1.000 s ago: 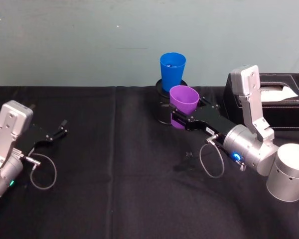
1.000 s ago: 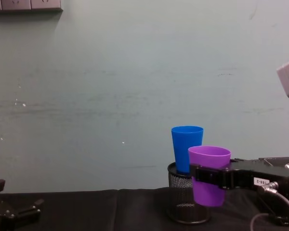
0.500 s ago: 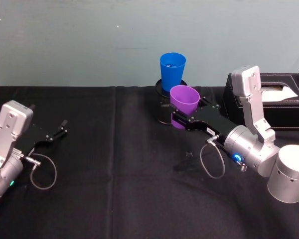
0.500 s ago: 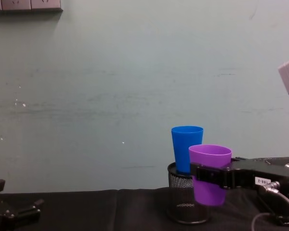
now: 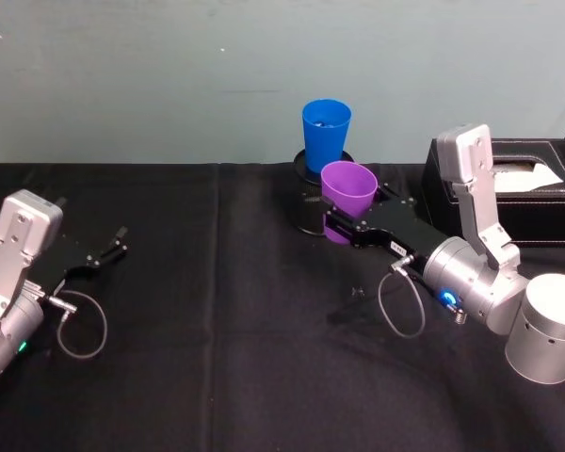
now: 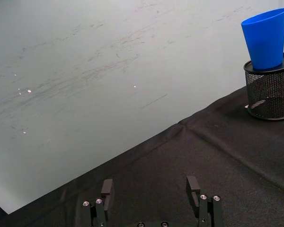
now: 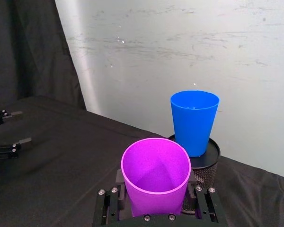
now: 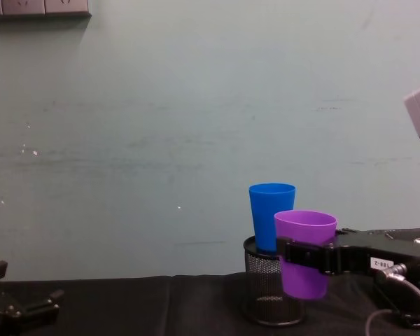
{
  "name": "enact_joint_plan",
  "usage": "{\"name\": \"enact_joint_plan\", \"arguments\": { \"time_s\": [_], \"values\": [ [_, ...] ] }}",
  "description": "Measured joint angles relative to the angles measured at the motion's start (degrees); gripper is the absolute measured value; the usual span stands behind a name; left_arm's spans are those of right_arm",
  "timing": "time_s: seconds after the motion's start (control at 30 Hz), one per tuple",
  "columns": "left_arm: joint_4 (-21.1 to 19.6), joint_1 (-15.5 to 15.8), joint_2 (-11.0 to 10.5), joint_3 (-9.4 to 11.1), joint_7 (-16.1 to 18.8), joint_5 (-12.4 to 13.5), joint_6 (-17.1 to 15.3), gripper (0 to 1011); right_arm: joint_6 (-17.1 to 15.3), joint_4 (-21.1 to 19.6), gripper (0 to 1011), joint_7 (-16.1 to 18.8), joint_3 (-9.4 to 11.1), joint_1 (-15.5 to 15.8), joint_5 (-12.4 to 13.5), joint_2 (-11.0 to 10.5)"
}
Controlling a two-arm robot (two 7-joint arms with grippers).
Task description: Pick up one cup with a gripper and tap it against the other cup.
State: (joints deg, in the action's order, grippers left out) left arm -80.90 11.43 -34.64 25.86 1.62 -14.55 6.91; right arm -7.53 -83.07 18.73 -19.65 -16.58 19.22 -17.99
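1. Gripping the purple cup (image 5: 348, 188) around its lower body, my right gripper (image 5: 356, 221) is holding it upright and clear of the black cloth (image 5: 245, 330), fingers clamped against its sides.
2. The cup is hanging just in front of the black mesh pen holder (image 5: 309, 202), on the side nearer me and slightly to the holder's right, with its rim riding above the holder's rim.
3. The blue cup (image 5: 326, 132) is standing upright in the top of the pen holder, behind the purple cup and higher. No gap is showing between the two cups in the right wrist view, but I am judging that they are not touching yet.
4. Hardly anything is changing. A second ago the purple cup was a shade closer to the holder's centre line, and over the last half second it is not shifting at all. I am reading this as a pause: the lift is done and the tap is still to come. It is probably calling for a short push toward the holder, perhaps a little higher, so that plastic meets the blue wall and not the mesh.
5. My left gripper (image 5: 113, 247) is held above the cloth well to the left of the pen holder, fingers spread and empty.
6. A black tissue box (image 5: 537, 188) is sitting to the right of the pen holder.
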Motion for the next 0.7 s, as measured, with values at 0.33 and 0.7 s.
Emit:
{"name": "enact_joint_plan", "arguments": {
  "time_s": [0.33,0.7],
  "values": [
    [0.0,0.0,0.0,0.0,0.0,0.0,0.0,1000,0.0,0.0,723,0.0,0.0,0.0,0.0,0.0],
    [0.0,0.0,0.0,0.0,0.0,0.0,0.0,1000,0.0,0.0,723,0.0,0.0,0.0,0.0,0.0]
  ]
}}
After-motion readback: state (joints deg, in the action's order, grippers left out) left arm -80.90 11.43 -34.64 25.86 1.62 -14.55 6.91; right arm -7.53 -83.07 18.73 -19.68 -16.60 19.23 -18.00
